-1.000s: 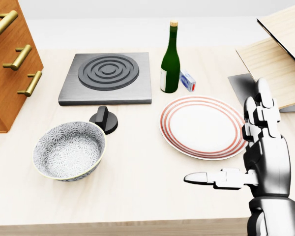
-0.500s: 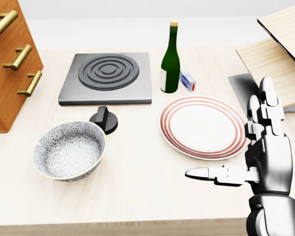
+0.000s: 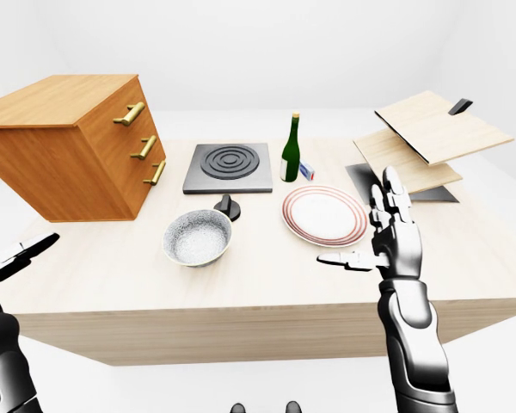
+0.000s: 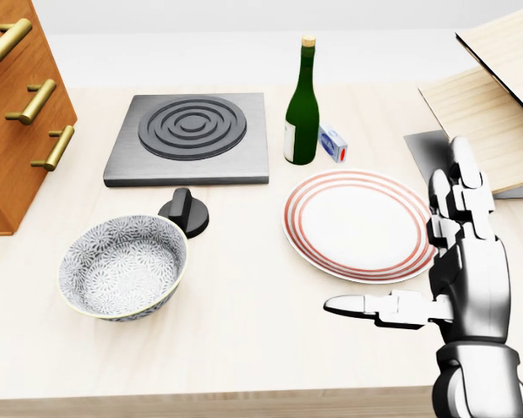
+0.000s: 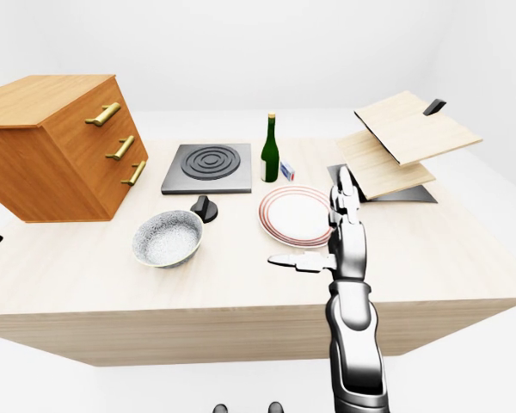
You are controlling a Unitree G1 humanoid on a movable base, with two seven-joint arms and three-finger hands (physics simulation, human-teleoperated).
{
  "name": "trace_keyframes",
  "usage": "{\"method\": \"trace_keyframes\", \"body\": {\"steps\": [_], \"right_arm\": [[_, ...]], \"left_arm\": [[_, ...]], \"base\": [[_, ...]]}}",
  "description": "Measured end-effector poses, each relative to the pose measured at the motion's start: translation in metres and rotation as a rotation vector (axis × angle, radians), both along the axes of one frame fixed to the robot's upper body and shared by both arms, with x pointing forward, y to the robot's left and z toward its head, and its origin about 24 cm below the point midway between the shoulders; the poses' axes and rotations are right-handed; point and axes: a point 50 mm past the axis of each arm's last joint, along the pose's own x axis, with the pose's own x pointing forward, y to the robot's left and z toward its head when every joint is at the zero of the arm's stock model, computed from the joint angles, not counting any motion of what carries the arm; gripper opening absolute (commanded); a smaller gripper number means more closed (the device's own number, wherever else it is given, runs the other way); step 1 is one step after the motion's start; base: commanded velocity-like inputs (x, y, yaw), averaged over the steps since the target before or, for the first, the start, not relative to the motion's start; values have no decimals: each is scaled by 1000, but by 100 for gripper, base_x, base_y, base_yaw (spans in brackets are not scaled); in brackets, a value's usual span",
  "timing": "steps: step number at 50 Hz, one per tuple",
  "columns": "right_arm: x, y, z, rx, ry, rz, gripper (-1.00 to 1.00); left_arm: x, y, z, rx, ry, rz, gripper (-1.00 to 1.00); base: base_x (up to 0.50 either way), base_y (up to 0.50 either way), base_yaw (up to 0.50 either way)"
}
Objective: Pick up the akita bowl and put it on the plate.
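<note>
Across the pale wooden table [image 4: 244,348] nothing was done yet: the akita bowl [image 4: 122,266] sat empty well left of the right hand [image 4: 458,261], fingers spread and gripping nothing, beside the striped plate [image 4: 359,224], while the left hand [image 3: 21,254] hung apparently open.

Right hand [image 4: 465,261] silver w/ black joints; left arm [image 3: 2,361] prob. same.

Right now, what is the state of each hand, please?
Left hand: barely in view at the left edge; state cannot be told.
Right hand: open, fingers spread, holding nothing.
</note>
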Motion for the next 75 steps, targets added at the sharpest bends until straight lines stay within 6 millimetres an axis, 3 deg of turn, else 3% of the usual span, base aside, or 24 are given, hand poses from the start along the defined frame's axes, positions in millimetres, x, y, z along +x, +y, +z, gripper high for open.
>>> {"method": "trace_keyframes", "body": {"steps": [25,75], "right_arm": [[-1,1,3,-20,-10,4,95],[-1,-1,6,-26,-24,-6,95]], "left_arm": [[0,1,1,8,0,3,100],[1,1,0,4,6,0,100]], "base": [[5,0,0],[33,0,0]]}}
